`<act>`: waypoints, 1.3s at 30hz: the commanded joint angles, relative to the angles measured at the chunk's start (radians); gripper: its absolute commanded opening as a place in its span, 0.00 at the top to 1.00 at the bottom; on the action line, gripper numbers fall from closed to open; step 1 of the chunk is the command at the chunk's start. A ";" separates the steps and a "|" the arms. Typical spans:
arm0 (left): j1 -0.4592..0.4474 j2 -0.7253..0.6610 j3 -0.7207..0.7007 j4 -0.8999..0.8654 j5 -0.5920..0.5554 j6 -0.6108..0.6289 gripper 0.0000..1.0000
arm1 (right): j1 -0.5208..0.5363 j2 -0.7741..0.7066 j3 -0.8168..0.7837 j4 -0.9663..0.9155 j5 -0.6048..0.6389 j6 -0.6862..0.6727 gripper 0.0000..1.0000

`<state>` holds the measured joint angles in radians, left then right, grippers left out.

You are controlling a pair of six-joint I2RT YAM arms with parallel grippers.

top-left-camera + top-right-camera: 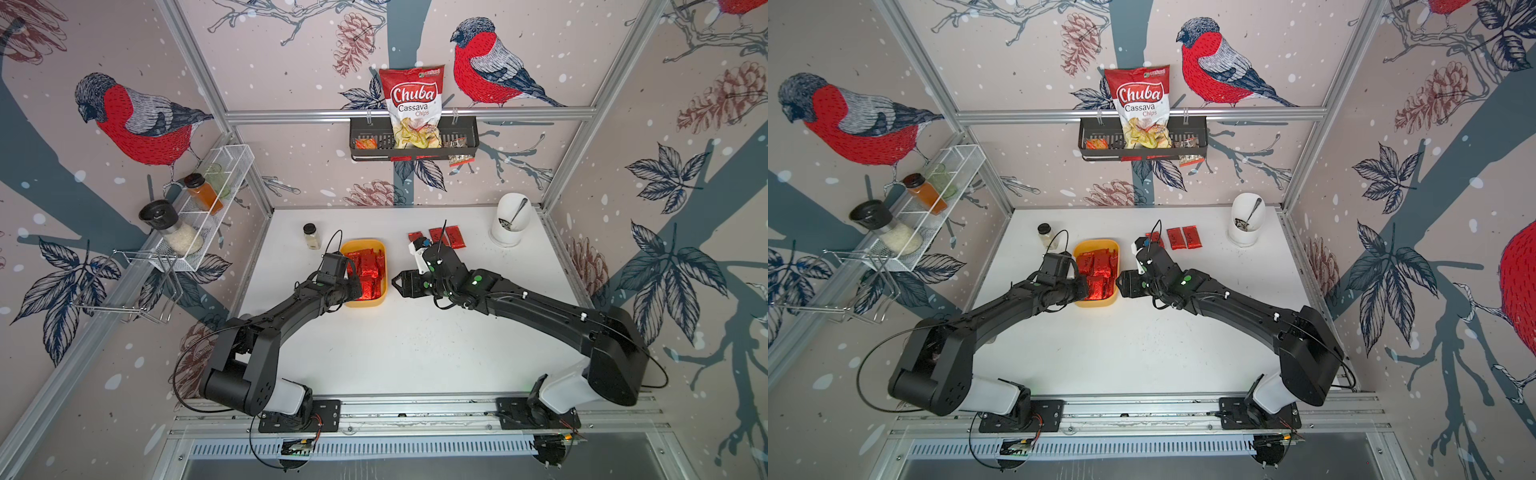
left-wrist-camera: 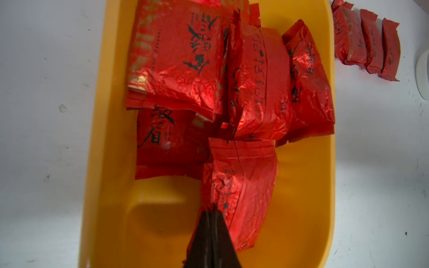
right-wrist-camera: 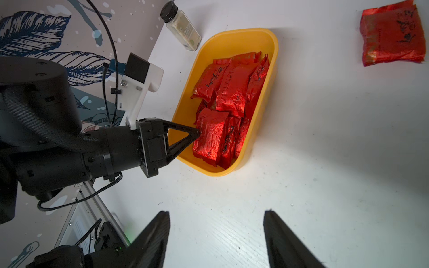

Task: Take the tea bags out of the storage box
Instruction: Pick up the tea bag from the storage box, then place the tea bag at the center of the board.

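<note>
Tea bag (image 2: 239, 185) pinched at its end by clenched left hand (image 2: 210, 214), inside storage box (image 2: 109, 162), right hand (image 3: 216, 212) released, empty, just beside it

Bird-and-pinecone wallpaper (image 1: 137, 120) covered the walls, a metal rail (image 1: 291, 114) crossed the back, the white table (image 1: 415, 345) lay brightly lit

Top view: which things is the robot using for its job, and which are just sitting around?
For the job: storage box, tea bags inside it, tea bags already on the table, left claw pinching one tea bag.

Just sitting around: chips bag, spice jar, white cup, wire rack, black basket.
</note>
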<state>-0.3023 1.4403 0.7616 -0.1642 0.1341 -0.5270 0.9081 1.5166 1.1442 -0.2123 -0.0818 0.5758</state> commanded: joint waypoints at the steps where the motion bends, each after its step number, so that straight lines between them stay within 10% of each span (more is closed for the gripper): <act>1: 0.003 -0.020 0.016 0.010 0.004 -0.008 1.00 | -0.001 -0.007 -0.001 0.025 0.004 0.007 0.31; 17: -0.057 -0.059 0.289 -0.094 0.090 -0.071 1.00 | -0.176 -0.175 -0.023 -0.016 -0.034 -0.021 0.31; 27: -0.245 0.306 0.587 -0.021 0.030 -0.157 1.00 | -0.341 -0.415 -0.160 -0.061 -0.060 -0.032 0.29; 39: -0.233 0.753 1.053 -0.192 -0.135 -0.130 1.00 | -0.363 -0.549 -0.270 -0.101 -0.075 -0.014 0.28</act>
<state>-0.5465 2.1605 1.7699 -0.3012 0.0635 -0.6720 0.5468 0.9806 0.8829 -0.3023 -0.1425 0.5541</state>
